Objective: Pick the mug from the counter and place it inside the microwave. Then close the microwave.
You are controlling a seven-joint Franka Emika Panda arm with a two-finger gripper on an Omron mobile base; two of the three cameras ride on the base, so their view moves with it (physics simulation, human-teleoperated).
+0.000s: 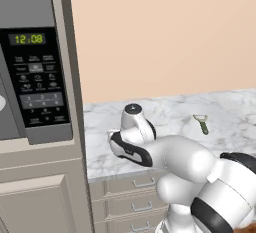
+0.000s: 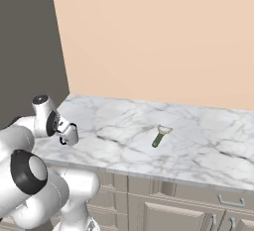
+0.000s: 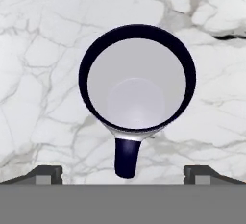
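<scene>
Fingers (image 3: pixel 123 175) wide open, holding nothing, above upright mug (image 3: pixel 137 91) on counter (image 3: pixel 38 74); no contact.

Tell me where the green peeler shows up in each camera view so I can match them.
Left base view: the peeler lies on the counter, right of centre, beyond the arm.
Right base view: the peeler lies mid-counter, slightly right of centre.
Hand view: looks straight down at the mug on the marble instead.
Shared landmark: the grey-veined marble counter.

Kitchen; marble counter (image 2: pixel 198 141) w/ drawers (image 1: pixel 140 197), built-in microwave (image 1: pixel 35 77), peeler (image 2: pixel 159 136)
</scene>
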